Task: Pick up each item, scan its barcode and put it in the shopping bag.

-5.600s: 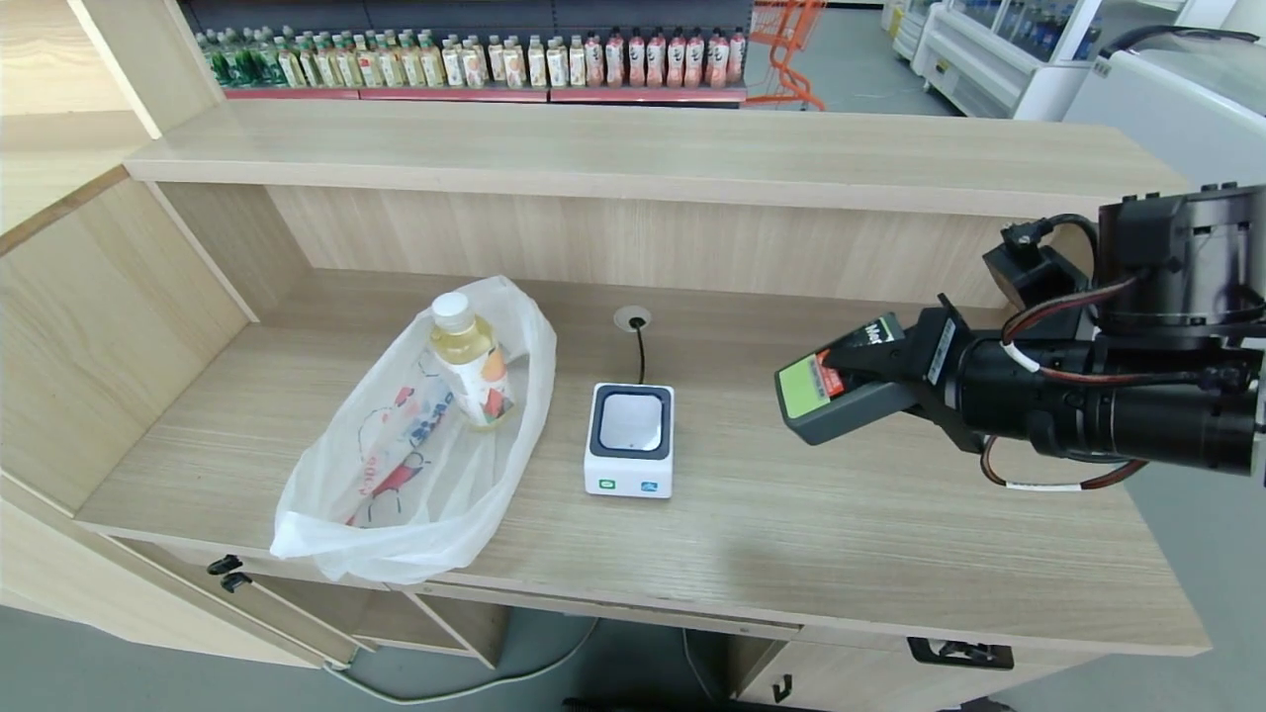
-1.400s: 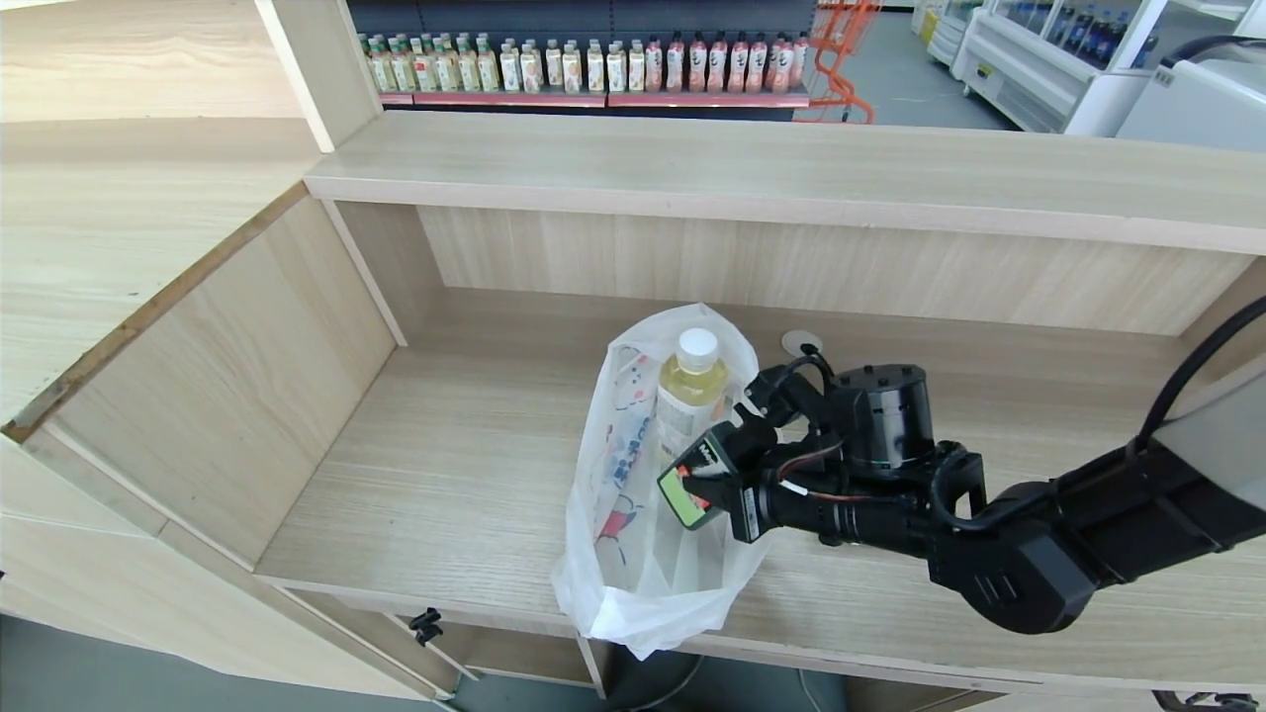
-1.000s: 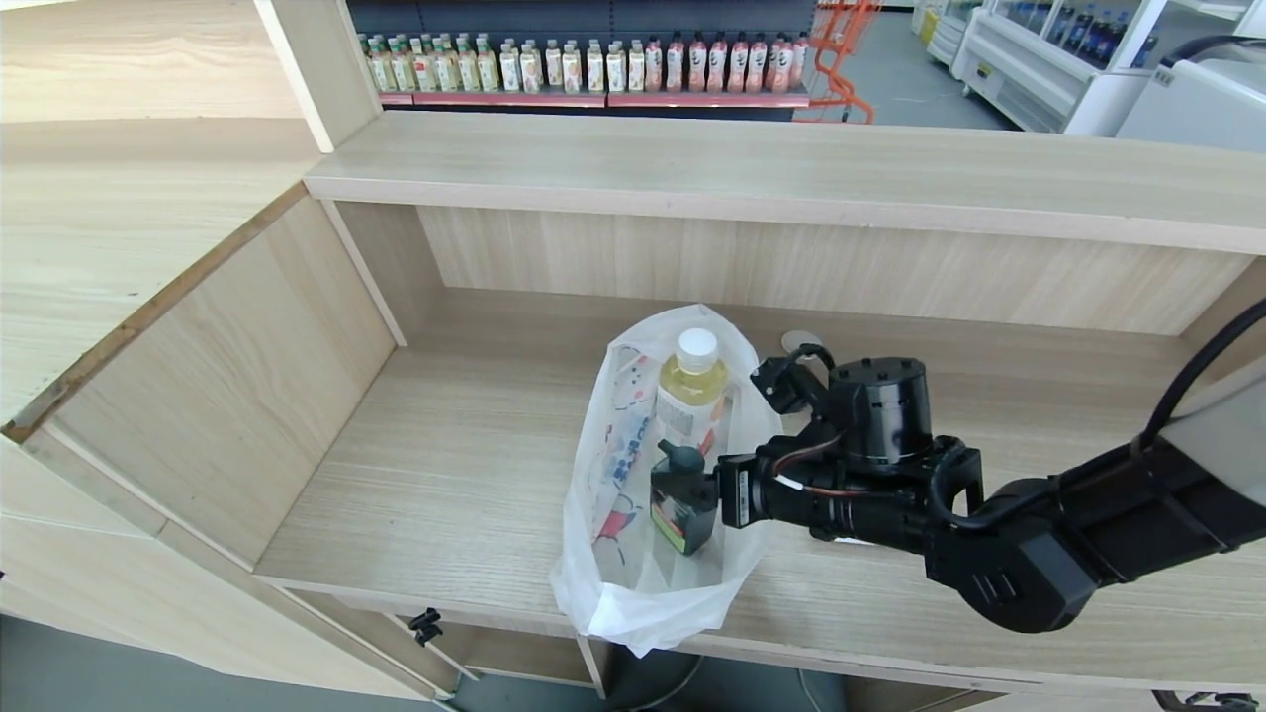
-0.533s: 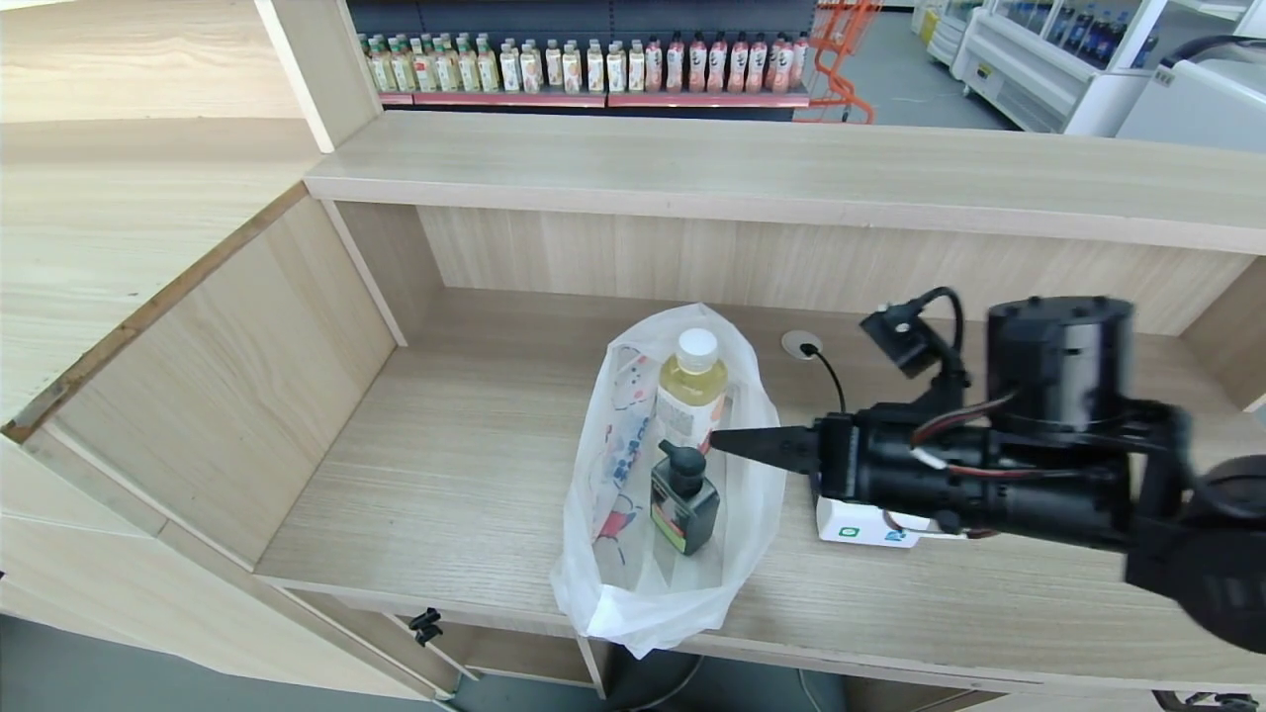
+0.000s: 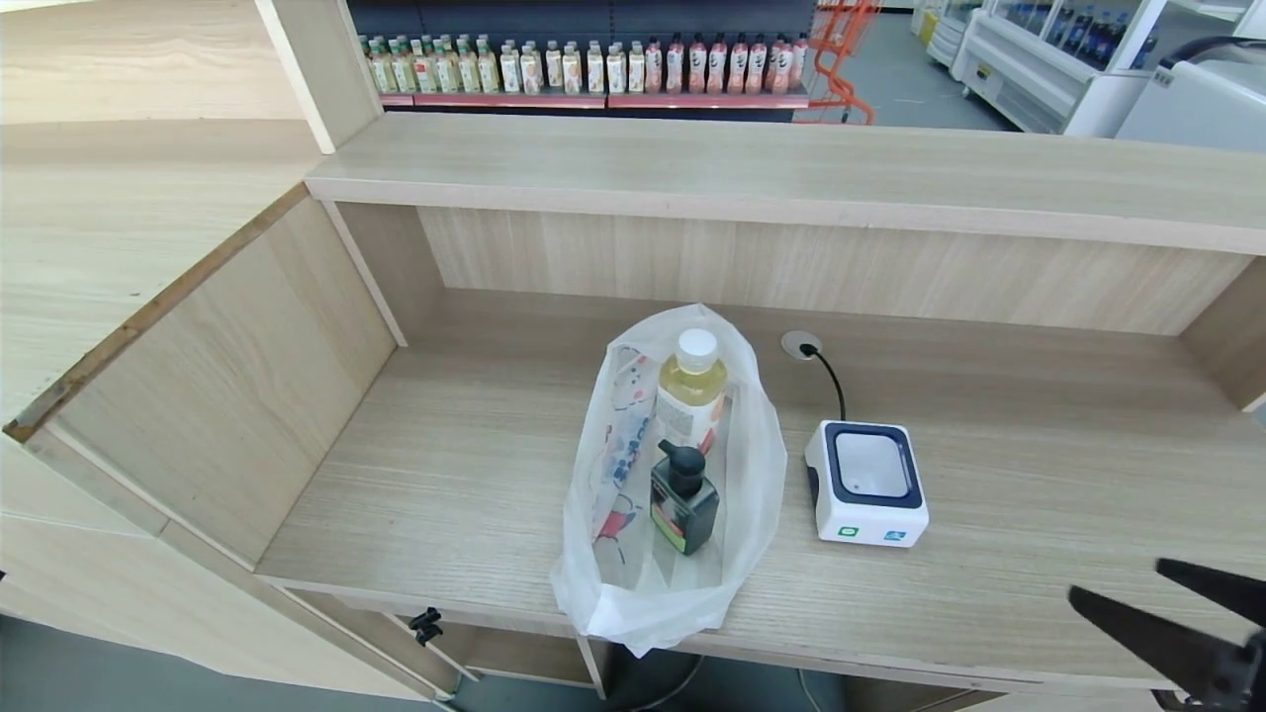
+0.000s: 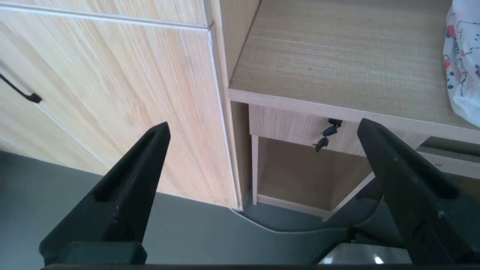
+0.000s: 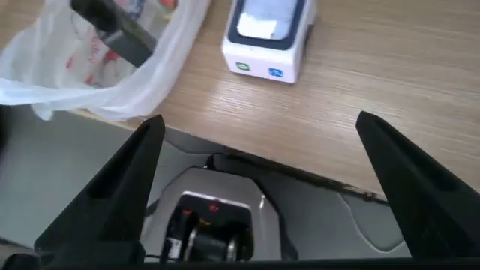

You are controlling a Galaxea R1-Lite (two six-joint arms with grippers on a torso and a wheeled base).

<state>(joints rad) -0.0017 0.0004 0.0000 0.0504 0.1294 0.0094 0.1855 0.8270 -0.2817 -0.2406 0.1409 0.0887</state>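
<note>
The pale wood-grain table (image 5: 1039, 475) is boxed in by a back wall and a left side panel, and a higher ledge (image 5: 791, 168) runs along the back. A thin white plastic bag (image 5: 603, 583) sits open near the front edge, its end hanging just over it. Just beside it on the right stands a white scanner (image 5: 868, 483), window up. Its black cable (image 5: 831, 374) runs back to a round hole (image 5: 797, 344) in the top.

One shopping bag (image 5: 633, 608), one drink bottle (image 5: 689, 396), one pump bottle (image 5: 682, 502), one scanner (image 5: 867, 482)

The left jaws and right jaws are matte black, flat wedges tapering to pointed tips.
</note>
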